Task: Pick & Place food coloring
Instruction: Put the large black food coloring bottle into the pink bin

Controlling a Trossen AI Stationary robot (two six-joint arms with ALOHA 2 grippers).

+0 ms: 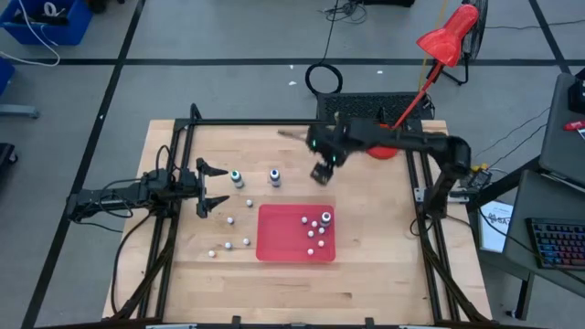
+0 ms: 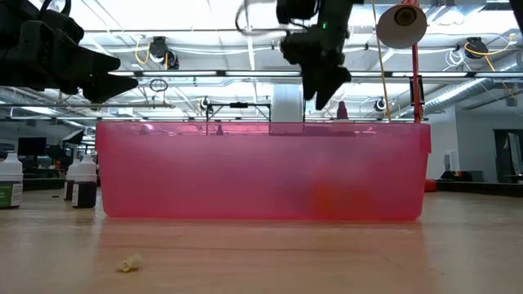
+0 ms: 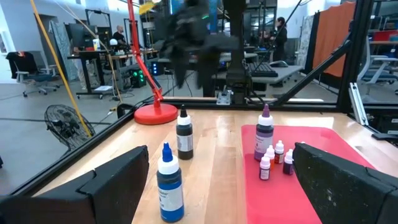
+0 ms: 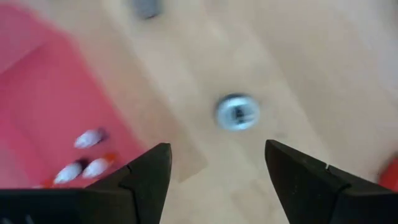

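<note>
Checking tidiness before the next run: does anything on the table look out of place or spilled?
Yes. Several small white-capped bottles stand scattered on the bare wood left of the red tray, apart from the small bottles grouped in it. Nothing looks spilled or damaged.

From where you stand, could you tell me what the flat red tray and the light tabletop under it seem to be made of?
The flat red tray looks like translucent plastic: in the low view its pink wall lets light and a darker blob show through, with a smooth, slightly frosted finish. The light tabletop looks like wood, probably butcher block: pale joined strips with visible grain and a matte finish.
</note>
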